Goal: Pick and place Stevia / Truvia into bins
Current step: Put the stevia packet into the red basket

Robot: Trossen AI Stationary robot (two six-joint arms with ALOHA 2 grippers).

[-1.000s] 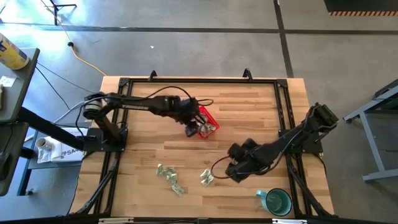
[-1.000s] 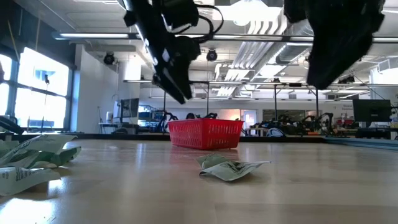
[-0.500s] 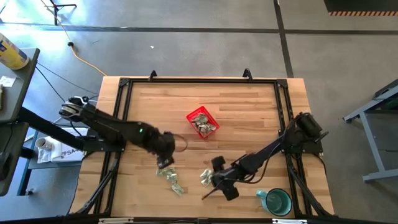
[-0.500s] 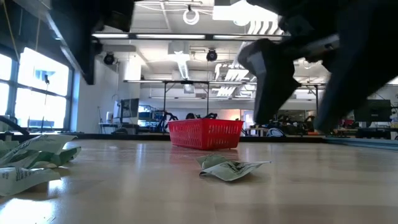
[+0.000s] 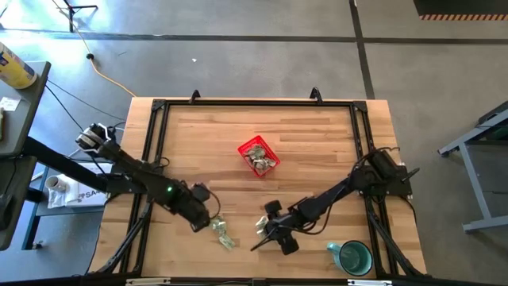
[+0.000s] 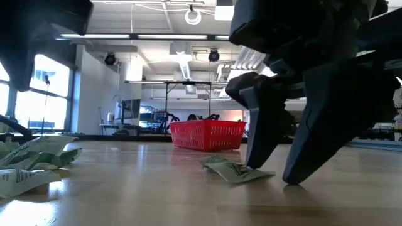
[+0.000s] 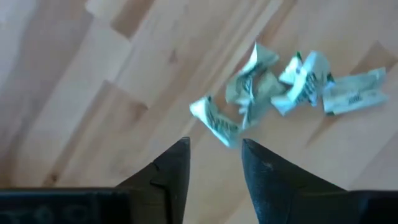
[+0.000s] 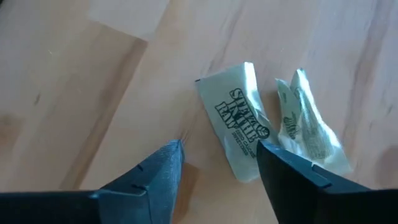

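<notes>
Crumpled paper packets lay on my pale wood-plank table. Right gripper and left gripper both stood open, empty.

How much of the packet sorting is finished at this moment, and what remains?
Done: the red basket already holds several packets. In hand: nothing is gripped; the right gripper is open, down at the two packets near the table's front, and the left gripper is open beside the cluster of packets. Left: both loose groups must still go into the basket.
</notes>
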